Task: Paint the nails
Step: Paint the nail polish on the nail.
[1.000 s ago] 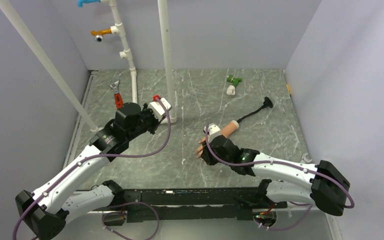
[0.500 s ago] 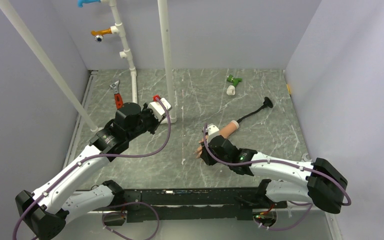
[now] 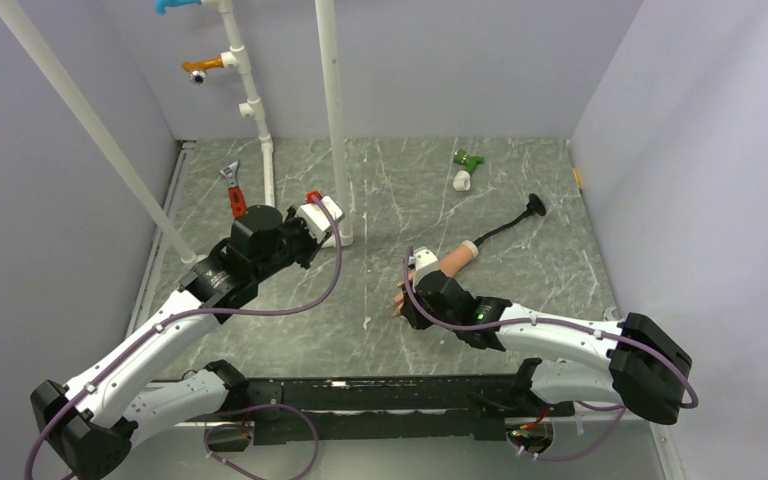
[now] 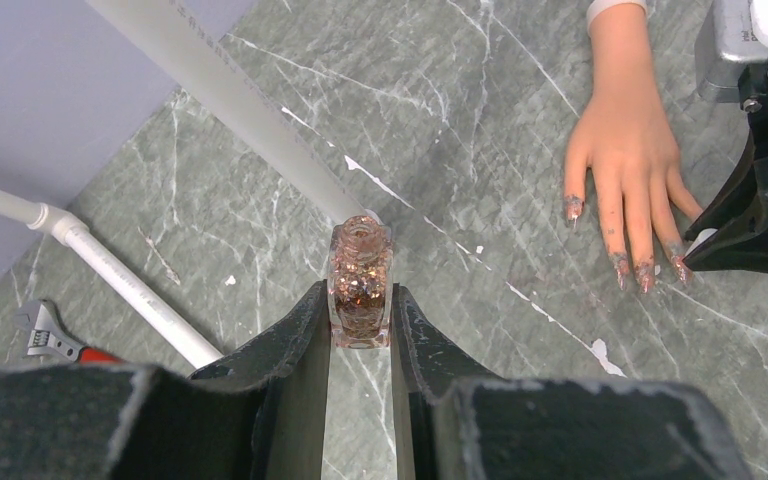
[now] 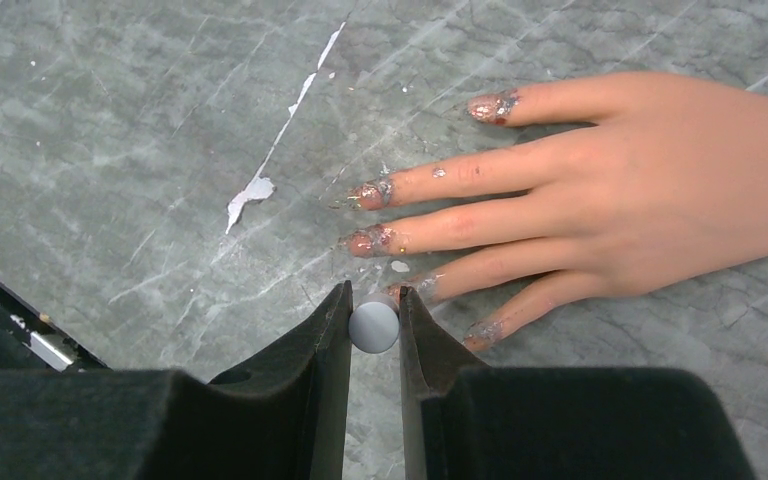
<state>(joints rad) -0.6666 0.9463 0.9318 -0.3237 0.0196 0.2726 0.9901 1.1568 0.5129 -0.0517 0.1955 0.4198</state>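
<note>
From above, the mannequin hand point(image 3: 452, 260) lies flat on the counter point(image 3: 520, 180) just right of centre, its wrist stub toward 2 o'clock and its fingers toward 8 o'clock. The right hand point(image 3: 407, 302) covers part of it but not its fingertips, though the nails are too small to make out here. The left hand point(image 3: 312, 228) sits well apart at 9 o'clock; what it grips cannot be told from this view. In the left wrist view, the left hand point(image 4: 360, 312) grips an uncapped glitter polish bottle point(image 4: 361, 285), held upright. The mannequin hand point(image 4: 628, 165) is at 2 o'clock, the nails point(image 4: 644, 273) smeared with glitter, and a wrench point(image 4: 52, 341) lies at 8 o'clock. In the right wrist view, the right hand point(image 5: 374, 300) pinches a small grey brush cap point(image 5: 374, 326) seen end-on, its bristles hidden beneath. It sits just beside the nails point(image 5: 368, 241), which point toward 9 o'clock. The nails look fairly long, hard and lumpy, and the mannequin hand point(image 5: 660, 190) probably light and loose on the counter, so a firm push would likely slide it. Only the bristles should touch the nails; any steadying grip belongs on the wrist stub. The open glass bottle would spill if tipped.
</note>
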